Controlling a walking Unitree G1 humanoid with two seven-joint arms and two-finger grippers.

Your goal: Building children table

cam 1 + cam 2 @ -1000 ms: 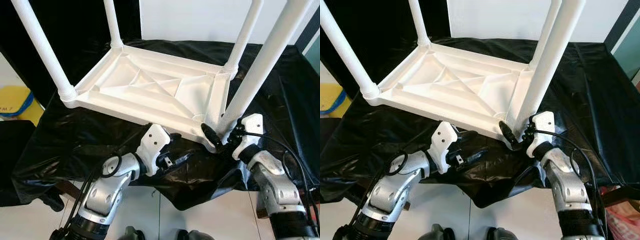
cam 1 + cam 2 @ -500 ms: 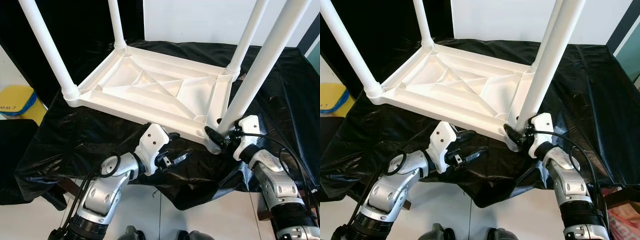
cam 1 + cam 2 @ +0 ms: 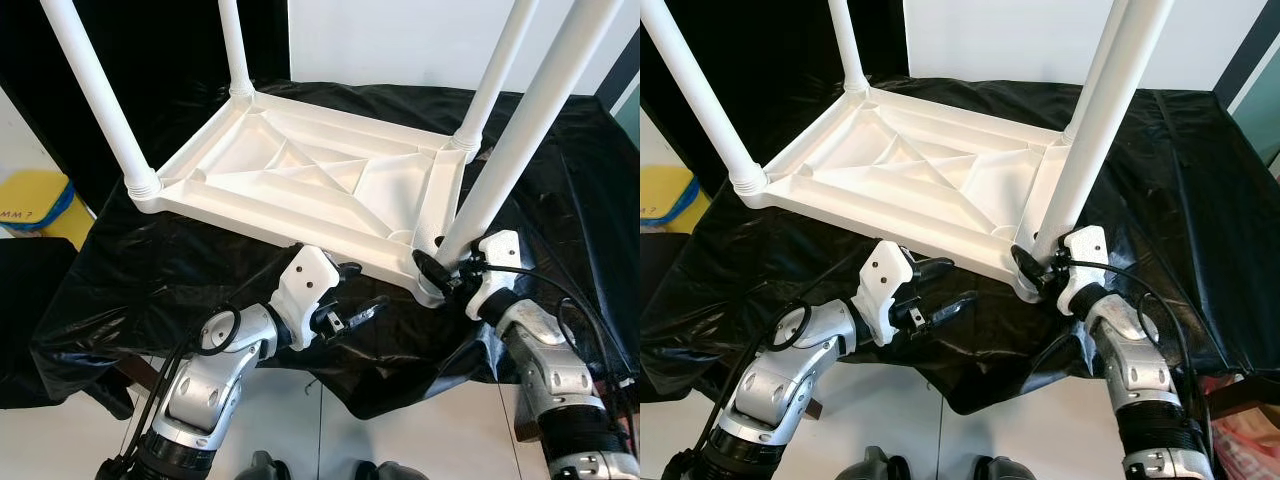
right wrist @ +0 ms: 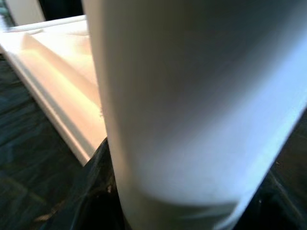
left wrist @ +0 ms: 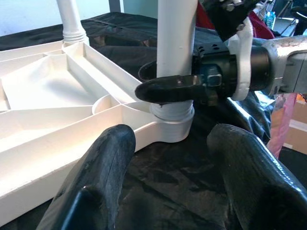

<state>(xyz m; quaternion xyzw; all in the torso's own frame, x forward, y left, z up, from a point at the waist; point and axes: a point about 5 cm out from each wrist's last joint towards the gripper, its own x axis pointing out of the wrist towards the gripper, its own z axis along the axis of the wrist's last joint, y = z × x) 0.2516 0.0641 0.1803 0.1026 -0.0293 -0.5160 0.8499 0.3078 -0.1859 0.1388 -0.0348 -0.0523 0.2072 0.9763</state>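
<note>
A white plastic children's table [image 3: 300, 170] lies upside down on a black cloth [image 3: 170, 270], with its four white legs pointing up. My right gripper [image 3: 437, 272] is shut on the base of the near-right leg [image 3: 510, 150], just above its threaded socket at the table's corner. In the left wrist view one right fingertip [image 5: 168, 88] crosses that leg [image 5: 176, 43]. My left gripper [image 3: 358, 291] is open and holds nothing. It hovers just in front of the table's near edge, facing the same corner. The right wrist view has the leg [image 4: 192, 96] very close.
The black cloth hangs over the near edge of the support, with white floor tiles [image 3: 400, 440] below. A yellow and blue object [image 3: 30, 195] lies on the floor at the left, by a dark block [image 3: 25, 300]. A white wall [image 3: 400, 40] stands behind.
The whole view has shifted slightly. My right gripper stays shut on the leg's base, and my left gripper has barely moved.
</note>
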